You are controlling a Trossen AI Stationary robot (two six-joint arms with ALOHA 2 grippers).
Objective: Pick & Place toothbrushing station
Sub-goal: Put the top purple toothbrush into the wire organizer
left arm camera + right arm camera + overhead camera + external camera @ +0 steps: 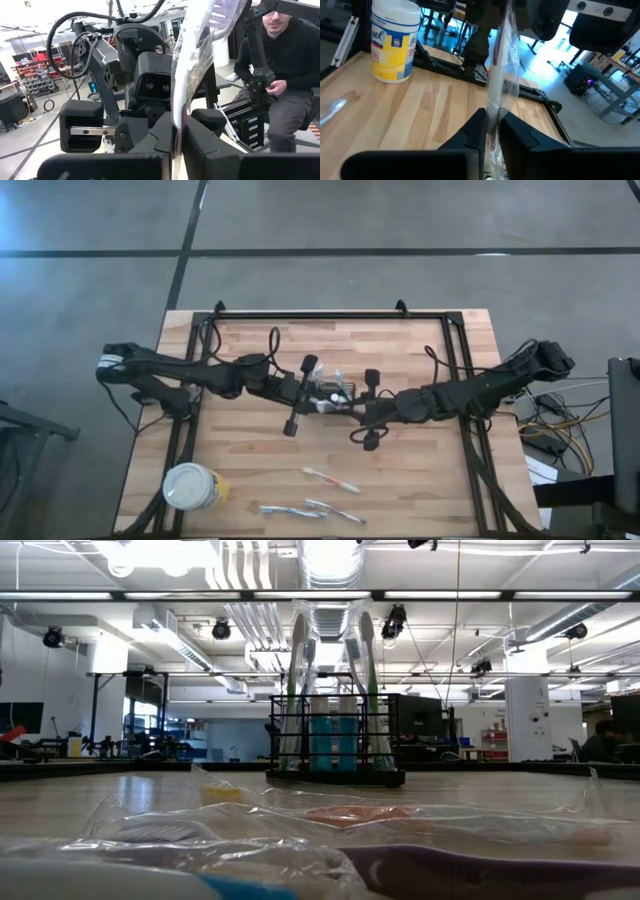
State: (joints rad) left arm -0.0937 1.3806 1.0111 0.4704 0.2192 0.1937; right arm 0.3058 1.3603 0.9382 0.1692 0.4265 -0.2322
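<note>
The white tub with yellow label (193, 486) stands at the table's near left corner, well apart from the work. Left of centre, the left gripper (177, 137) is pressed together on a clear-wrapped toothbrush (192, 65); facing it from the right, the right gripper (491, 131) is just opening on the same wrapped toothbrush (501, 75). My guess is both arms meet at mid-table because the brushes are being fed into the toothbrushing station (335, 735), the black mesh caddy standing upright there, brushes already in it (seen level from the low view). It sits just between and beside both grippers; more wrapped brushes (330, 479) lie nearer the front edge
</note>
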